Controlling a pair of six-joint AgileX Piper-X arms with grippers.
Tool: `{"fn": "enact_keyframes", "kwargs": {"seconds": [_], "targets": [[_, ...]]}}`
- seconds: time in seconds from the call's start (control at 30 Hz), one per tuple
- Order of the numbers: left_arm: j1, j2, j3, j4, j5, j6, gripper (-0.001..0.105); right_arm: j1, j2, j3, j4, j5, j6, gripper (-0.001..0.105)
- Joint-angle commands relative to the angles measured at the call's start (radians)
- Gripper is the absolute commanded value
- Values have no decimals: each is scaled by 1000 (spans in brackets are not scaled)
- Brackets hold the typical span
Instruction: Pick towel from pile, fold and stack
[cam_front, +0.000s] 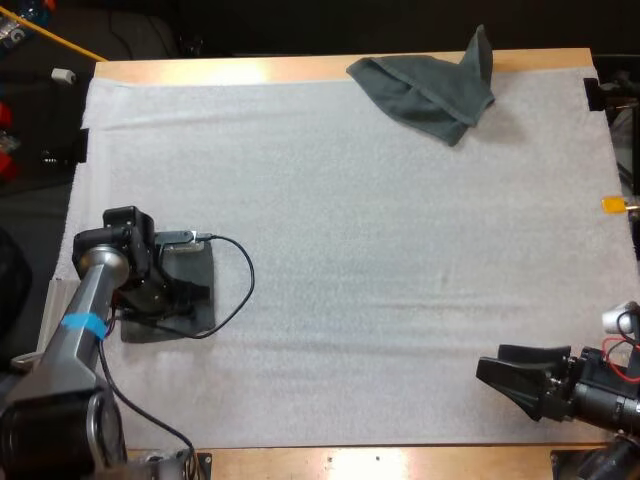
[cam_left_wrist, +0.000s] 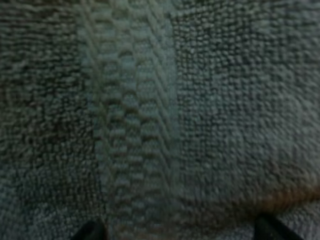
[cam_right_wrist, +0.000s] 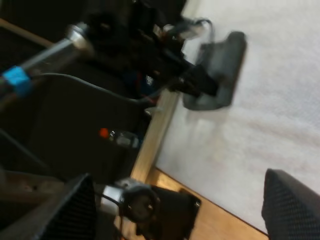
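Grey-green folded towel (cam_front: 198, 315) under L gripper (cam_front: 162, 288), spread wide; crumpled towel (cam_front: 430, 90) far side; R gripper (cam_front: 490, 360) wide.

Wooden table (cam_front: 300, 68), white mat (cam_front: 380, 280) covering nearly all of it. Crumpled towel (cam_front: 430, 90) sits on the mat's far edge, right of its middle, lapping over the bare wood. Folded towel (cam_front: 197, 272) lies flat by the mat's left edge.

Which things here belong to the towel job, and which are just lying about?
Job:
- crumpled towel, at the mat's far side
- folded towel, at the mat's left
- left gripper, open, down on the folded towel
- right gripper, open, at the near edge

Not the job:
- white mat
- wooden table
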Motion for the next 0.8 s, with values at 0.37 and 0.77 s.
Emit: {"fn": "enact_keyframes", "kwargs": {"seconds": [0.37,0.77], "targets": [[-4,-80,-149,81,74,-9,59,3,1,-4,-27,2,5,67],[-4,-373,-295,87,223,-16,59,3,7,50,-14,121,-100,67]]}}
